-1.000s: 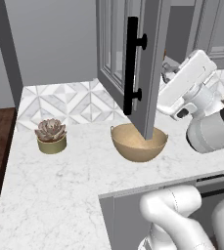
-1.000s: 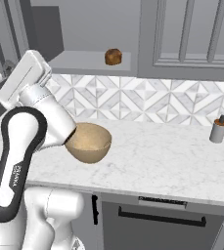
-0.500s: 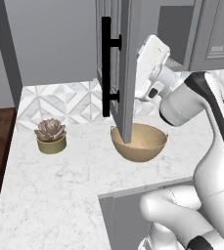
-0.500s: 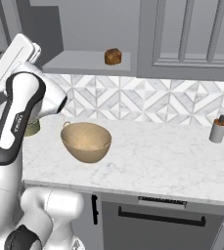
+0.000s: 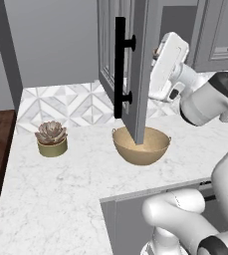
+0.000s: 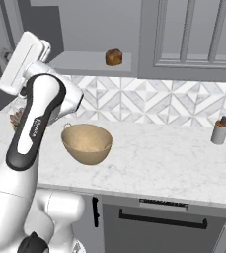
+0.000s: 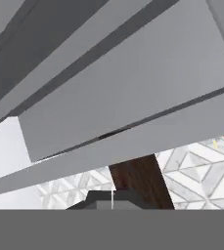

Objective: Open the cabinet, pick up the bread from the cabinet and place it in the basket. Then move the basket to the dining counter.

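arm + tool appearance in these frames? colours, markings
The arm is glossy white with rounded links, dark grey to black bands at the joints, and small dark lettering along one black-edged link. The hand is a flat white block with a dark underside. The tool fingertips are small and dark grey; no loose cables visible.

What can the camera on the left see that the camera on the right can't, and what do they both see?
The left base view alone shows the little potted plant in full and the cabinet door swung open, with its long black handle facing the camera.

The right base view alone shows the bread sitting on the cabinet shelf, and a small bottle far along the counter.

Both show the tan basket on the marble counter, the patterned tile wall, and the white robot arm.
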